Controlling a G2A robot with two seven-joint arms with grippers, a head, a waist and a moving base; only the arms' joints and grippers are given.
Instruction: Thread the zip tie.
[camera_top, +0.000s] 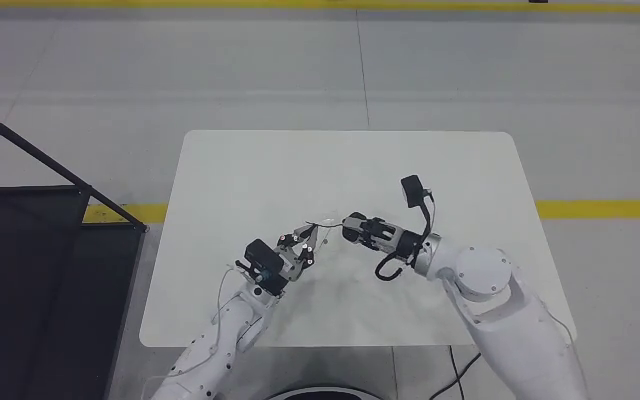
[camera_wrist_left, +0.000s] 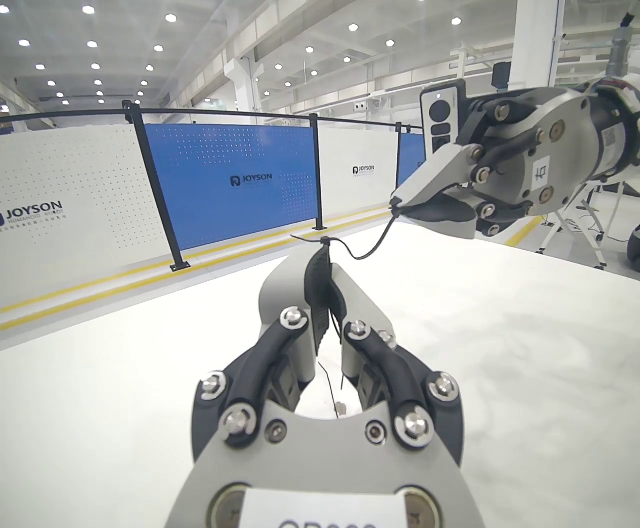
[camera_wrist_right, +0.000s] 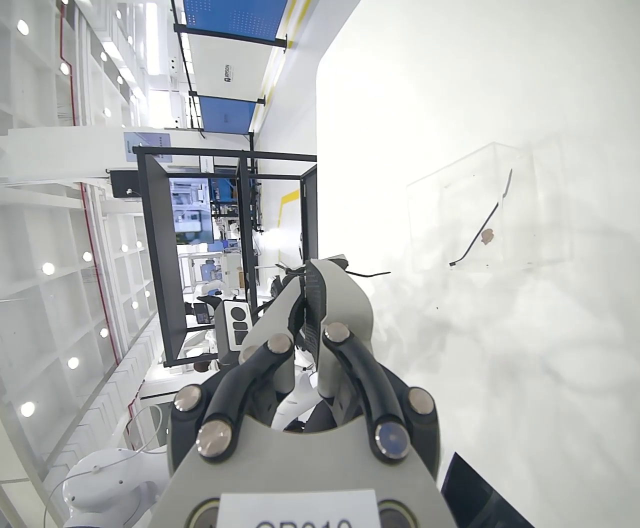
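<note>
Left gripper (camera_wrist_left: 324, 260): fingers pressed together on one end of the zip tie, over mid-table (camera_top: 450, 180).
Zip tie (camera_wrist_left: 357, 258): black, sagging between both grippers.
Right gripper (camera_wrist_left: 400, 202): 2–3 o'clock of the left gripper, pinching the tie's other end.

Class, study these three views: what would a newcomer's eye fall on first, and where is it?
The two grippers meeting nose to nose above the middle of the white table: the left gripper and the right gripper are each shut on the thin black zip tie. The tie sags in a loose curve between their tips.
</note>
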